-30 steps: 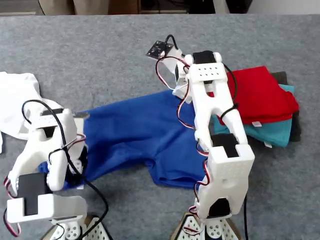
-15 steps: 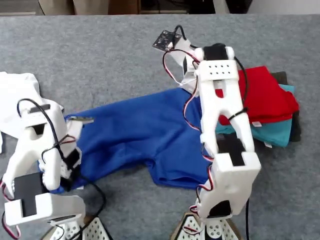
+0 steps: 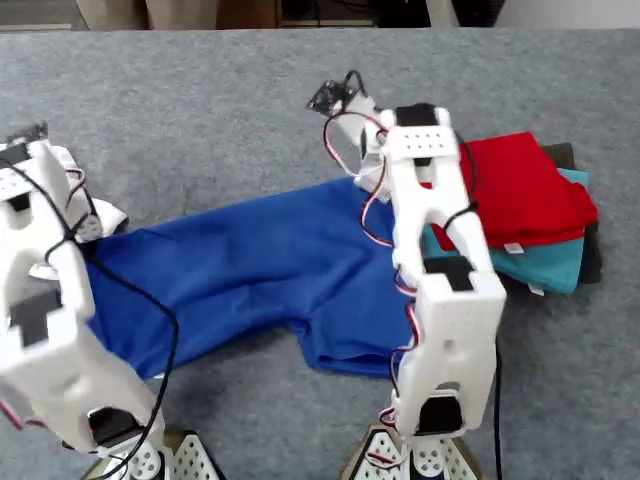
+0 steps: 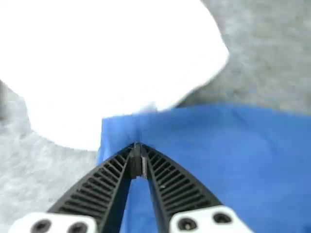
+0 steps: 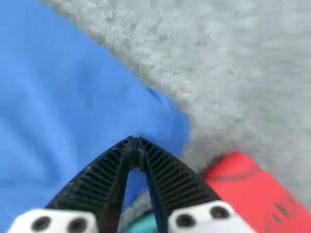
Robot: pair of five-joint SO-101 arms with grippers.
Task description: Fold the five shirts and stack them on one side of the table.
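In the high view, a blue shirt (image 3: 260, 270) of soft cloth is spread on the grey felt table (image 3: 200, 100). Its long axis is laid across the table from the left arm (image 3: 45, 310) to the right arm (image 3: 440, 270), and it climbs a little toward the far side at the right end. The far edge is reached by both arms, one at each end, so the body of the cloth lies on the near side of the fingers, toward the bases. Just beside the right end a stack is seen: a red folded shirt (image 3: 520, 190) on top, a teal folded shirt (image 3: 545, 265) under it and a dark folded shirt (image 3: 592, 255) at the bottom.

In the left wrist view, the left gripper (image 4: 137, 154) is closed, and the blue shirt near its corner lies flat beneath the black ribbed fingers (image 4: 97, 189). A crumpled white shirt (image 4: 112, 63) lies just beyond this corner and seems to touch it.

In the right wrist view, the right gripper (image 5: 135, 144) is closed too. Blue cloth appears to lie flat beneath its tips, close to the other corner. The red folded shirt is seen near this corner, with a narrow strip of table between them.

The coming move is judged to be a fold in which the far edge is carried toward the near edge. Because the axis is long, both ends should be lifted together. The right arm is the nearer one to the stack, so the later placing is better given to it.
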